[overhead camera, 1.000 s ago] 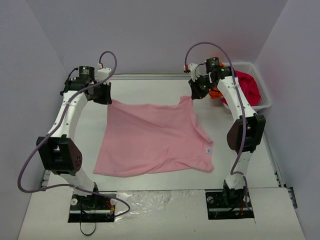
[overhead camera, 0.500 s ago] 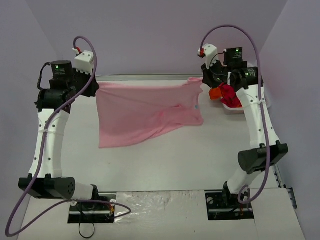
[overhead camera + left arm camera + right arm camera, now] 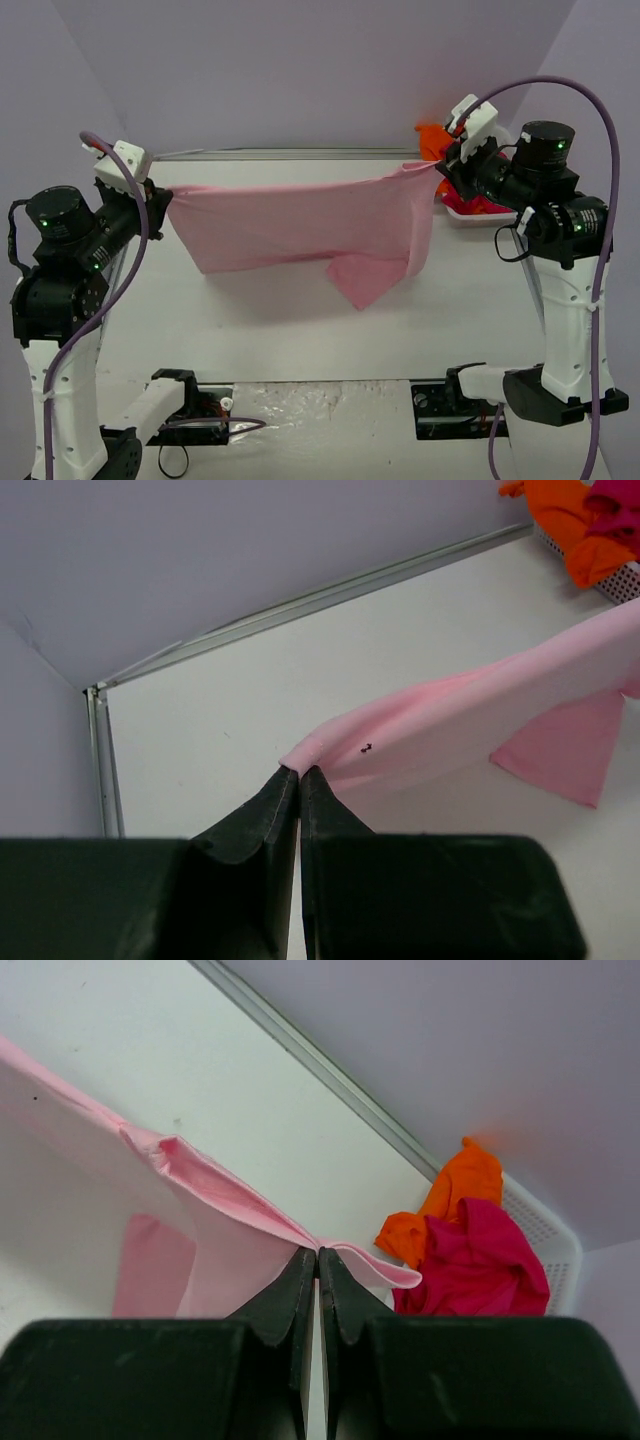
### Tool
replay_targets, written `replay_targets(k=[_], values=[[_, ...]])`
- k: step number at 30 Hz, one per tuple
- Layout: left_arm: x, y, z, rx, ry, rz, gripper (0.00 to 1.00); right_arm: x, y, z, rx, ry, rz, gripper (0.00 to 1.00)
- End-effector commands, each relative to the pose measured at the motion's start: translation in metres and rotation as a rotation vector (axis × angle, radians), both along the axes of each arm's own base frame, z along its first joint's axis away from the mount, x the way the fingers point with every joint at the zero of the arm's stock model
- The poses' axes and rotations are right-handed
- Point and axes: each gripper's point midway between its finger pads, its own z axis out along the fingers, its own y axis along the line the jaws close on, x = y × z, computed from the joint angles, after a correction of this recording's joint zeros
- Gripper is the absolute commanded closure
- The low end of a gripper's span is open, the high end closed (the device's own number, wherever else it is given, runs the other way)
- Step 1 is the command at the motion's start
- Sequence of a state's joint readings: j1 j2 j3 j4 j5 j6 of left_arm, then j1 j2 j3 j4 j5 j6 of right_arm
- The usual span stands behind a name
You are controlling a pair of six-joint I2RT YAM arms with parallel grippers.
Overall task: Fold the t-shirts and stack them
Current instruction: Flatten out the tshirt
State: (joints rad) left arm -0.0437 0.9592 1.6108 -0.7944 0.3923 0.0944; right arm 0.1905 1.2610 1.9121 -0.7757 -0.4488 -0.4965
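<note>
The light pink t-shirt (image 3: pixel 300 225) hangs stretched in the air between my two grippers, its lower part drooping toward the table. My left gripper (image 3: pixel 160 200) is shut on its left corner; the wrist view shows the pink cloth (image 3: pixel 470 720) pinched at my left gripper's tips (image 3: pixel 299 771). My right gripper (image 3: pixel 440 170) is shut on the right corner; the pink cloth (image 3: pixel 220 1200) is pinched at my right gripper's tips (image 3: pixel 318 1253). A magenta-red shirt (image 3: pixel 480 1260) and an orange shirt (image 3: pixel 455 1195) lie in the basket.
The white mesh basket (image 3: pixel 545 1230) stands at the table's far right, behind my right gripper. A metal rail (image 3: pixel 300 600) runs along the table's back edge against the grey wall. The arm bases stand at the near edge.
Both arms have risen and spread apart, lifting the pink shirt off the table. It now hangs stretched in the air, folded over, where it lay flat a second ago.
</note>
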Motion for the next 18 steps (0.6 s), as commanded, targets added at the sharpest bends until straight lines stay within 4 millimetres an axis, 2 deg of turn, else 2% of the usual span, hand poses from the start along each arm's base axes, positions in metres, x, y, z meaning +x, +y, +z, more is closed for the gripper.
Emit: replay_targets(k=[1,4,5,8,11,12,13,15,17,18], values=[[0.004,0.009,0.035,0.002,-0.087,0.054,0.98,0.012,-0.005,0.021,0.017,-0.048,-0.049,1.00],[0.011,0.013,0.052,-0.003,-0.128,0.078,0.98,0.033,-0.006,0.027,0.016,-0.061,-0.083,1.00],[0.014,0.015,0.055,-0.005,-0.136,0.092,0.98,0.036,-0.007,0.035,0.022,-0.080,-0.093,1.00],[0.031,0.017,0.058,-0.009,-0.137,0.111,0.98,0.057,-0.007,0.036,0.023,-0.088,-0.117,1.00],[0.059,0.020,0.045,-0.001,-0.101,0.134,0.98,0.086,-0.005,0.023,0.015,-0.071,-0.142,1.00],[0.070,0.021,0.036,0.003,-0.080,0.141,0.98,0.094,-0.004,0.016,0.007,-0.058,-0.141,1.00],[0.079,0.021,0.034,0.003,-0.085,0.143,0.98,0.111,-0.003,0.005,-0.002,-0.039,-0.154,1.00],[0.100,0.022,0.012,0.008,-0.029,0.155,0.98,0.136,-0.001,-0.016,-0.016,-0.004,-0.172,1.00],[0.118,0.023,-0.001,0.007,-0.008,0.165,0.98,0.155,-0.003,-0.030,-0.025,0.011,-0.202,1.00],[0.131,0.023,-0.016,0.004,0.029,0.173,0.98,0.171,-0.001,-0.044,-0.028,0.031,-0.213,1.00]])
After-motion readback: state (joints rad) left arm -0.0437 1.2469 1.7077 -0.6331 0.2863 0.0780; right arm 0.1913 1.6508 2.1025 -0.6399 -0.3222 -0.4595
